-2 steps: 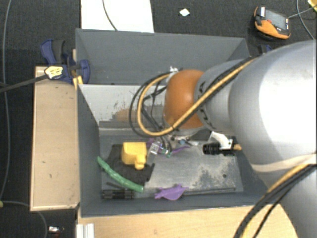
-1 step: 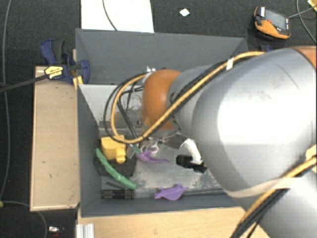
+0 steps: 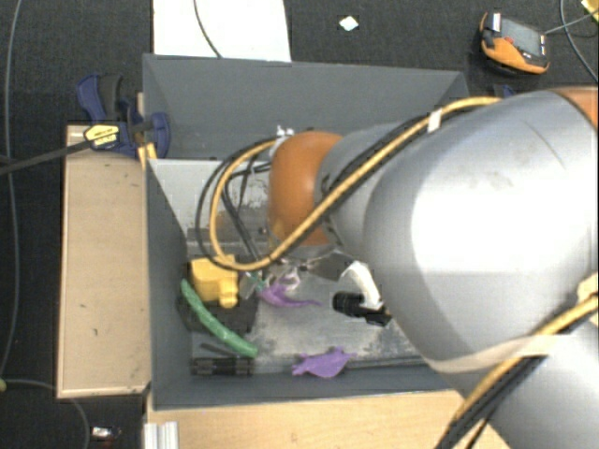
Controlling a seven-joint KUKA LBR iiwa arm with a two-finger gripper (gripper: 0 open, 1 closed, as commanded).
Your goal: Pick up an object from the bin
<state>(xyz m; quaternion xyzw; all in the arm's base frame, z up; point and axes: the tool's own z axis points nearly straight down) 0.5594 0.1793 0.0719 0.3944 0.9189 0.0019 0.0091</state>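
My gripper [image 3: 288, 271] reaches down from under the arm's orange cover into the left half of the bin. Its tip stands just above a small purple piece [image 3: 281, 296] on the bin floor. Left of it lies a yellow block [image 3: 213, 282], with a green curved strip [image 3: 217, 324] running from beneath it toward the front. On the right, close to the purple piece, rests a white object with a black end [image 3: 361, 296]. Whether anything sits in the gripper is hidden.
A second purple piece [image 3: 324, 363] and a black bar-shaped thing [image 3: 222, 367] lie along the bin's front wall. The big grey arm covers the bin's right half. Yellow and black cables loop around the wrist near the left wall.
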